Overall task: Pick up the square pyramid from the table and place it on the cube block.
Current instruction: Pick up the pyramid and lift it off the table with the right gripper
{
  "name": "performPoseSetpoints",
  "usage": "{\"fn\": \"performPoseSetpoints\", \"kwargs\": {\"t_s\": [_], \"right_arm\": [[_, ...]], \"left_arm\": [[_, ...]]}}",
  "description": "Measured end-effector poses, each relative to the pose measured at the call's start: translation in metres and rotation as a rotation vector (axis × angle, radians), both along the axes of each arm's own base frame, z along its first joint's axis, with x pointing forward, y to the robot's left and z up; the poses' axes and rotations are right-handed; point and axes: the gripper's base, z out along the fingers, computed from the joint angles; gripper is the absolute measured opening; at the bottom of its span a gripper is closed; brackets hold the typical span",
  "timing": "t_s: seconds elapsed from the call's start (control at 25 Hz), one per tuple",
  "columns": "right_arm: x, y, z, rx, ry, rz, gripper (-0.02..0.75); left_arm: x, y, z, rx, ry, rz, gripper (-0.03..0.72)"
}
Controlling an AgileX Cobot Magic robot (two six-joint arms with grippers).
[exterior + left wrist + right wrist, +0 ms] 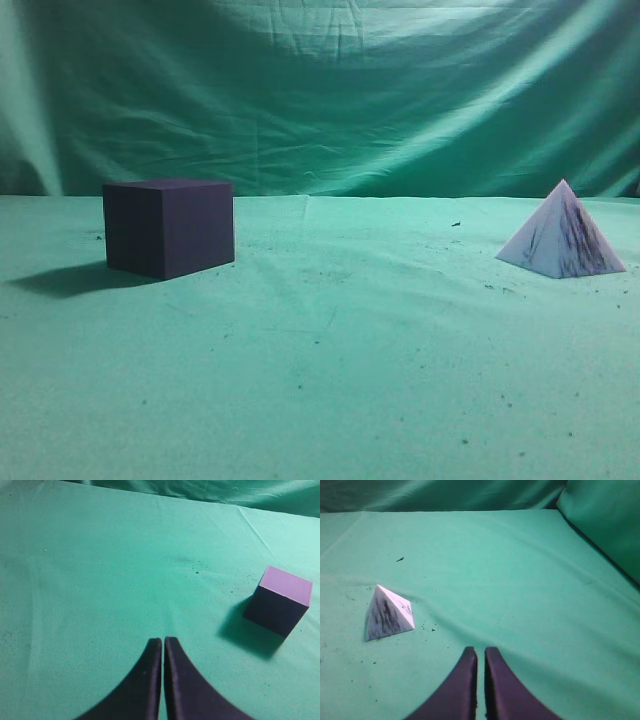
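The white square pyramid (560, 238) with dark marbled streaks stands on the green table (330, 350) at the right. It also shows in the right wrist view (387, 614), to the left of my right gripper (480, 651) and apart from it. The dark purple cube block (168, 226) stands at the left, and in the left wrist view (279, 599) it lies to the right of my left gripper (163, 641). Both grippers are shut and empty, above bare cloth. Neither gripper shows in the exterior view.
A wrinkled green backdrop curtain (320, 90) hangs behind the table. Small dark specks lie on the cloth around the pyramid. In the right wrist view the curtain (605, 525) comes close at the right.
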Motion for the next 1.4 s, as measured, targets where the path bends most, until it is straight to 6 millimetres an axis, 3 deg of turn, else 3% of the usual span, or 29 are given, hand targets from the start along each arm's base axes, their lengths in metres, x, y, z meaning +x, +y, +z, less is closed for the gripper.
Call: {"fn": "performPoseSetpoints", "kwargs": {"t_s": [0.92, 1.08, 1.24, 1.4], "right_arm": [[0.001, 0.001, 0.002, 0.016, -0.023, 0.001, 0.049], [0.004, 0.004, 0.018, 0.238, -0.205, -0.004, 0.049], [0.004, 0.002, 0.038, 0.299, -0.419, -0.004, 0.049], [-0.002, 0.004, 0.062, 0.305, -0.379, 0.008, 0.049]], "left_arm": [[0.000, 0.000, 0.000, 0.000, 0.000, 0.000, 0.000], [0.000, 0.000, 0.000, 0.000, 0.000, 0.000, 0.000], [0.000, 0.000, 0.000, 0.000, 0.000, 0.000, 0.000], [0.000, 0.000, 0.000, 0.000, 0.000, 0.000, 0.000]]}}
